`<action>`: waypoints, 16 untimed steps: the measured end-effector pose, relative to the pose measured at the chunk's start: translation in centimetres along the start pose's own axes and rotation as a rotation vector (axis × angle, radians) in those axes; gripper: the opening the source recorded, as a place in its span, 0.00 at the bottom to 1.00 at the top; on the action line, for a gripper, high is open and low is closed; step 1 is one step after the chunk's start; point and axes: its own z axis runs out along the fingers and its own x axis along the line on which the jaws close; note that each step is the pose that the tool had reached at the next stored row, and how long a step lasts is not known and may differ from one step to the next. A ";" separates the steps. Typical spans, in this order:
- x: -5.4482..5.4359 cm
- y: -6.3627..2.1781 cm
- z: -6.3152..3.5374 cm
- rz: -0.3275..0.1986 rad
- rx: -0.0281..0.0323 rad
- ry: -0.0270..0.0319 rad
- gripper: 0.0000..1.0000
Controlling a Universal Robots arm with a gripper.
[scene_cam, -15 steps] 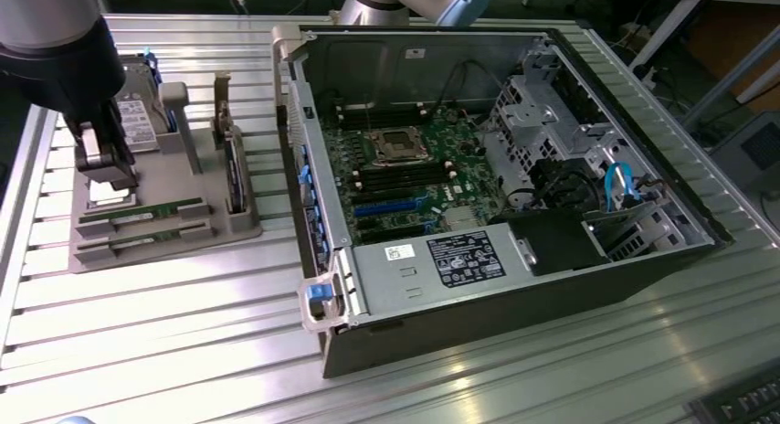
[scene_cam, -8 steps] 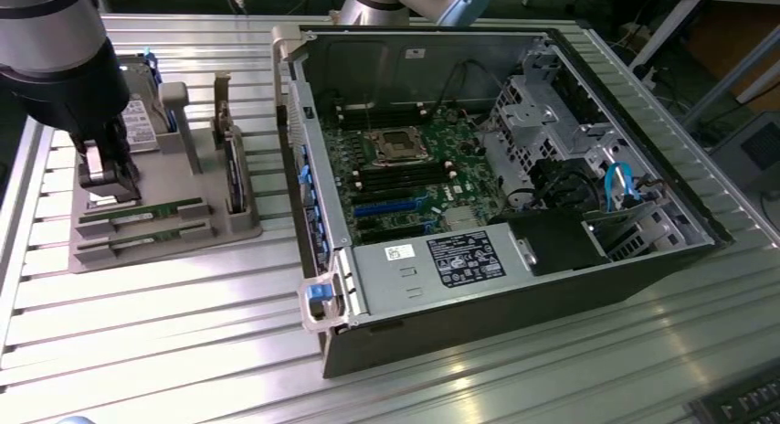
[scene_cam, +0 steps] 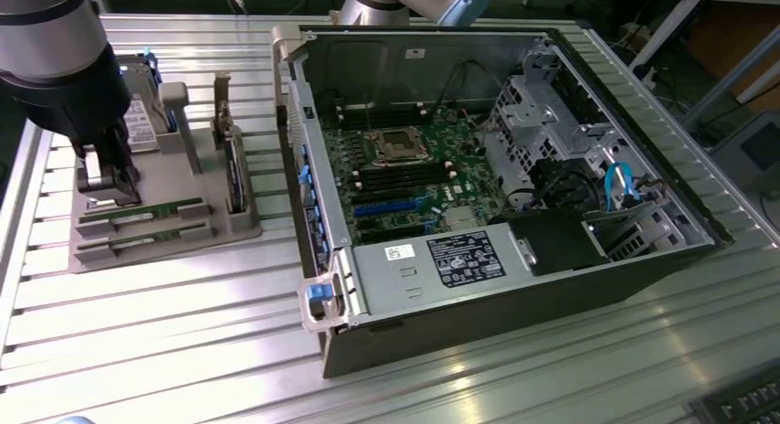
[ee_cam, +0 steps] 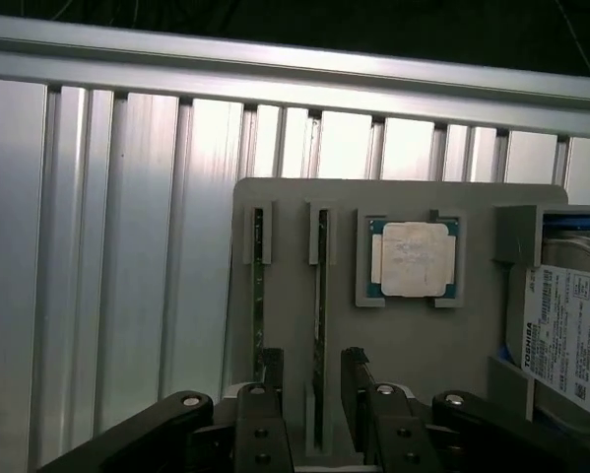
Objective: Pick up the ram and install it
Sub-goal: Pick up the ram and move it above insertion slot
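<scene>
We see the gripper (ee_cam: 314, 367) low over the grey holder (ee_cam: 285, 212), its jaws apart. Both fingers hover above the ram (ee_cam: 320, 286) without closing on it. The ram sits on edge in the slot nearer the processor (ee_cam: 413, 258). The second green stick (ee_cam: 258, 296) stands in the slot toward the holder's outer edge. A hard drive (ee_cam: 570, 335) lies at the holder's far end. The open computer case (scene_cam: 488, 168) rests beside the holder on the aluminium table (scene_cam: 183, 351).

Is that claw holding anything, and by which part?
Nothing is held. The open gripper hovers above the ram near one end, its fingers clear of both faces.
</scene>
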 end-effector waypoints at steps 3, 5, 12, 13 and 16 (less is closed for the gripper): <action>0.5 0.04 0.27 0.001 -0.0001 0.0001 0.37; 0.9 0.06 0.98 0.001 0.0000 0.0000 0.37; 1.5 0.09 2.47 0.002 -0.0001 0.0001 0.37; 1.6 0.09 2.85 0.002 -0.0001 0.0000 0.37; 1.8 0.10 3.49 0.003 -0.0001 0.0001 0.37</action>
